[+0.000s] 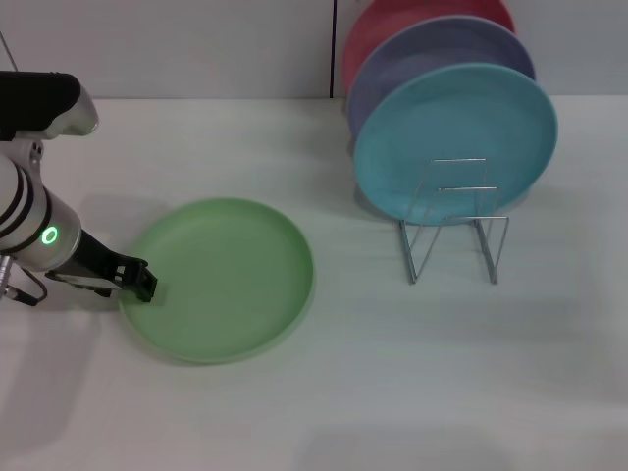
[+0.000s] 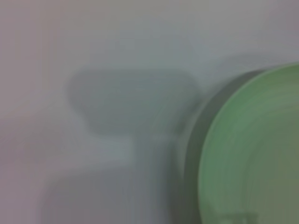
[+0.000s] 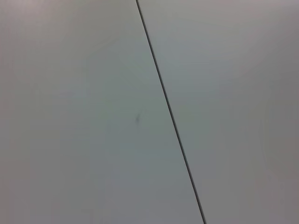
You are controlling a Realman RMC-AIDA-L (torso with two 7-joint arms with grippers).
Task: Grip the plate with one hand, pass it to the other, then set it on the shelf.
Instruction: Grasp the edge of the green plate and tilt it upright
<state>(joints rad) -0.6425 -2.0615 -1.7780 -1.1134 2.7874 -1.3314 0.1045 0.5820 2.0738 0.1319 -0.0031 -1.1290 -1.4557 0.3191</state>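
The light-green plate (image 1: pixel 221 278) lies flat on the white table, left of centre. My left gripper (image 1: pixel 140 281), black on a slim white-and-silver arm with a green light, is low at the plate's left rim, at table height. The plate's rim also shows in the left wrist view (image 2: pixel 257 149), close up. The silver wire shelf (image 1: pixel 456 228) stands to the right of the plate, with free upright loops at its front. My right arm and gripper are out of view; the right wrist view shows only a pale surface with a dark seam.
A turquoise plate (image 1: pixel 454 137), a lavender plate (image 1: pixel 432 54) and a pink-red plate (image 1: pixel 392 25) stand upright one behind the other in the back of the shelf. The white table (image 1: pixel 392 373) stretches in front of and to the right of the green plate.
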